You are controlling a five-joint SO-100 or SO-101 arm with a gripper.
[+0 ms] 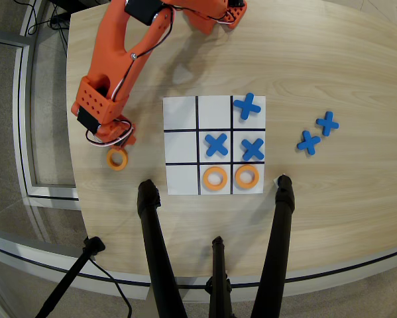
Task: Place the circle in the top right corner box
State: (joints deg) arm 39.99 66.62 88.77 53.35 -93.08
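Note:
An orange ring (117, 159) lies on the wooden table left of the white nine-cell sheet (181, 126) in the overhead view. My orange gripper (116, 144) hangs right over the ring's upper edge; its own body hides the fingertips, so I cannot tell whether they are open or shut. On the sheet, the top right cell as this view shows it holds a blue cross (247, 106). The top left cell and the bottom left cell (181, 177) are bare. Two more orange rings (215, 177) (246, 176) lie in the bottom middle and bottom right cells.
Blue crosses lie in the centre cell (216, 144) and the middle right cell (252, 149). Two loose blue crosses (327, 122) (309, 142) lie on the table at the right. Black tripod legs (152, 252) (278, 238) stand at the table's near edge below the sheet.

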